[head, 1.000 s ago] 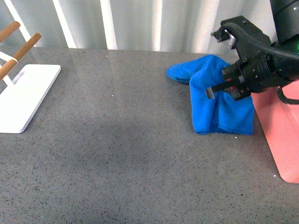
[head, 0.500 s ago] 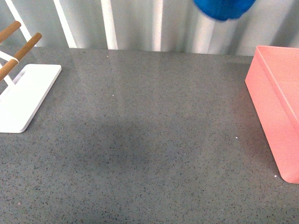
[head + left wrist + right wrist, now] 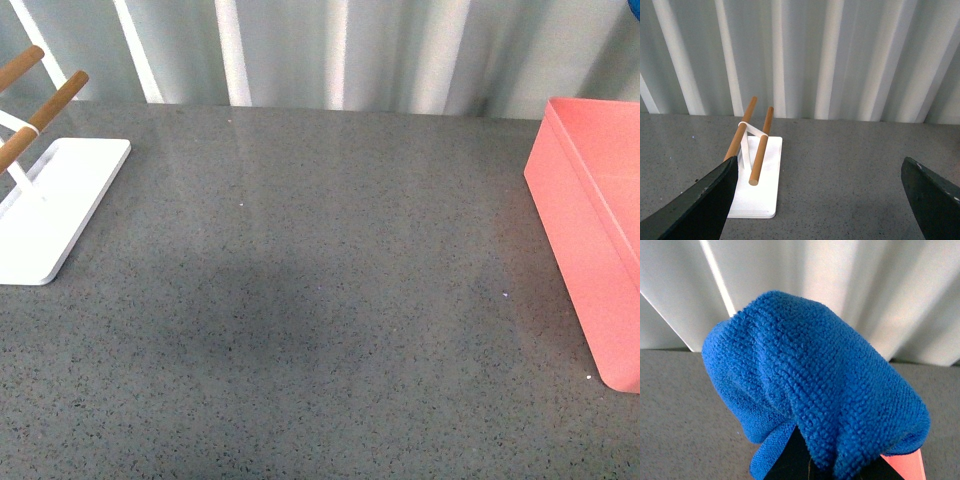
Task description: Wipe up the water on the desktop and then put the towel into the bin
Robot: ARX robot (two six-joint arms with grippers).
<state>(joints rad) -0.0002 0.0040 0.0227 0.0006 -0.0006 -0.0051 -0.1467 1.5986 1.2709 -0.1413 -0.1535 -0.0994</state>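
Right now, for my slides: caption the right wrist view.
Right gripper grips the blue towel above the desktop, pink bin peeking out behind.

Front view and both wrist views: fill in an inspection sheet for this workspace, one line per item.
Surface: desktop dark grey and speckled; no puddle seen; one dimmer patch mid-surface, shadow or damp unclear.
Job's things: towel bunched in the right gripper, off the desktop; bin on the desktop, far right.
Clutter: white stand with wooden rods, far left.
Grippers: left gripper open and empty; right gripper shut on the towel.
Cables: nothing seen.
Surroundings: ribbed white wall behind the desktop.
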